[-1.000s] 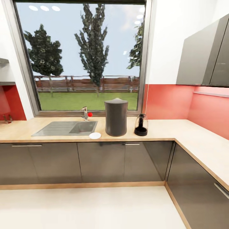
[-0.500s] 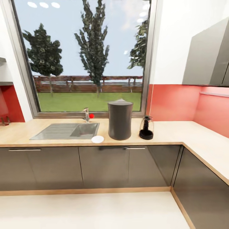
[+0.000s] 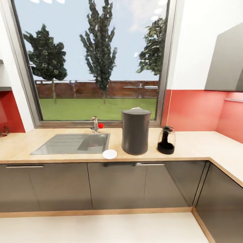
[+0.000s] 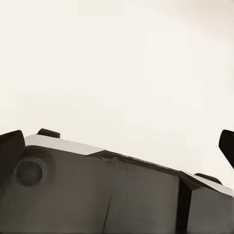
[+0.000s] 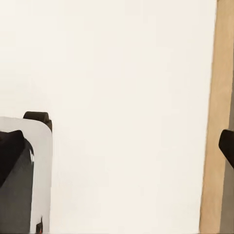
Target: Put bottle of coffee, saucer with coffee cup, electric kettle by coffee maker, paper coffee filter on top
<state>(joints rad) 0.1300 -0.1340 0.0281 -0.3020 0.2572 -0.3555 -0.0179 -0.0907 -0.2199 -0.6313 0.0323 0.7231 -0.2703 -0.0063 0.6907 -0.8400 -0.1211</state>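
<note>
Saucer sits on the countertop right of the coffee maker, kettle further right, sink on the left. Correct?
Not quite. In the head view the saucer lies left of the coffee maker, at the countertop's front edge by the sink. The kettle does stand to the maker's right.

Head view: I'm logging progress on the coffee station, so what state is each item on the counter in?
coffee maker: upright on the kitchen countertop, something pale on top
electric kettle: upright, to the coffee maker's right
saucer: flat near the counter edge, nothing on it
sink: basin looks empty
</note>
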